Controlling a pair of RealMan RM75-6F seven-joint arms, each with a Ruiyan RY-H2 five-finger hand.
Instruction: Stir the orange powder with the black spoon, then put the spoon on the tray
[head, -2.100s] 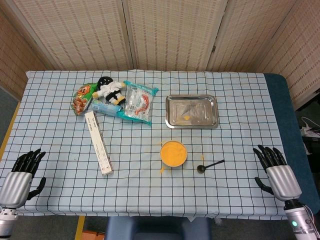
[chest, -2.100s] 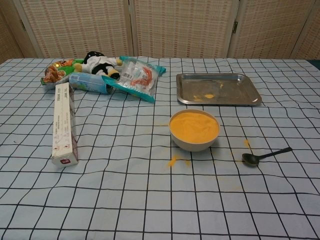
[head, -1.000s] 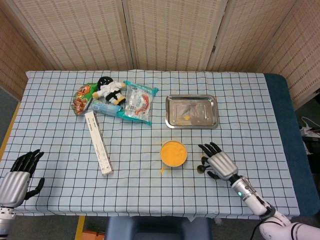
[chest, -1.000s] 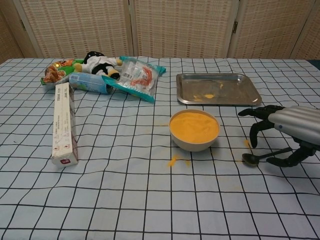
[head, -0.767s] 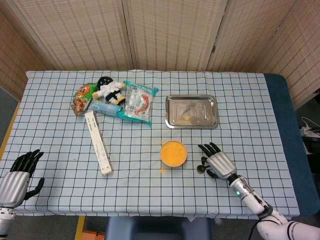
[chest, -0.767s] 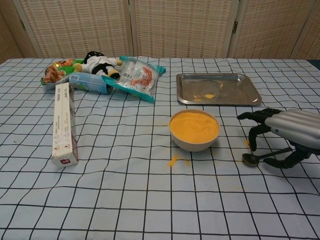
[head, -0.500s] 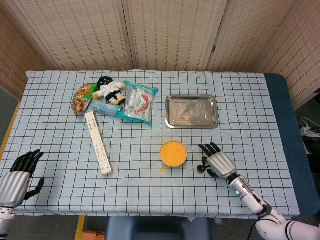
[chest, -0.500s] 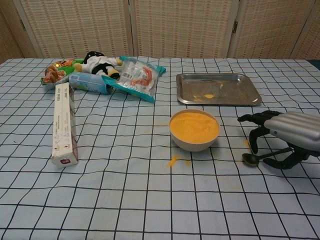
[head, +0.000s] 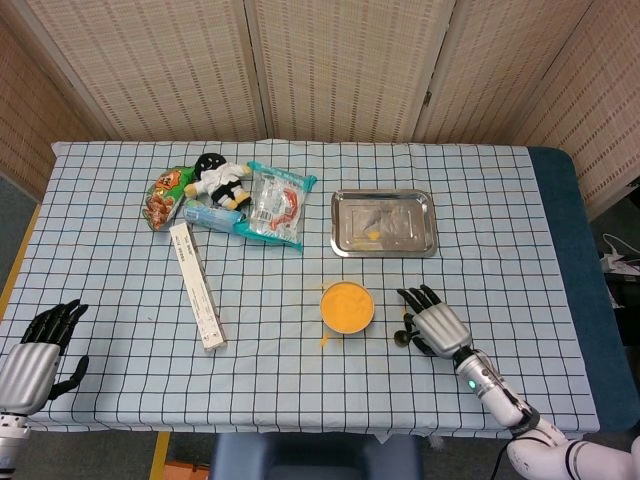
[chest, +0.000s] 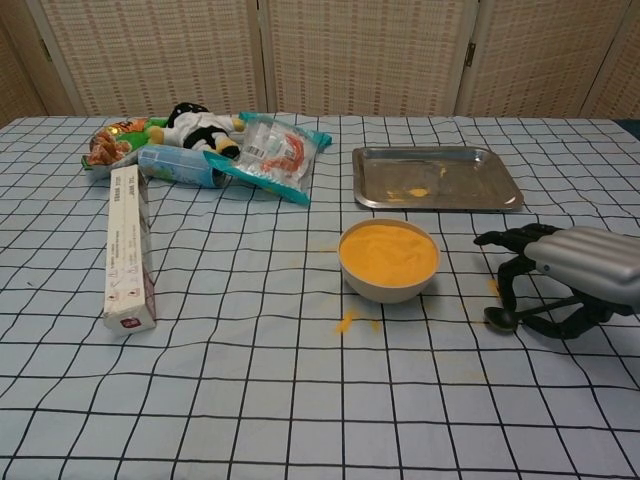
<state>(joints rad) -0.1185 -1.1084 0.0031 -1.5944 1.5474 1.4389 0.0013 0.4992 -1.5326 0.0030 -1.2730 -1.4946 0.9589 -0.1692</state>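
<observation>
The right hand (chest: 570, 275) is arched over the spoon (chest: 515, 314) with its fingers (chest: 508, 272) spread and curved downward and its thumb low on the near side of the handle. Whether any finger actually touches the spoon cannot be told; nothing is lifted, and the spoon lies flat on the table (head: 480, 200) with its bowl end pointing toward the bowl of orange powder (head: 347, 305), just beside it on the right. The left hand (head: 40, 345) hovers above the table's near left corner, fingers apart, holding nothing.

The tray (head: 384, 222) sits behind the bowl, toward the far edge, with a little orange powder on it. Bare cloth lies between bowl and tray, and along the table's right side. A few orange spills mark the cloth near the bowl. Snack packets (head: 270, 205), a plush toy (head: 218, 178) and a long box (head: 197, 285) occupy the left half, well apart from the right hand.
</observation>
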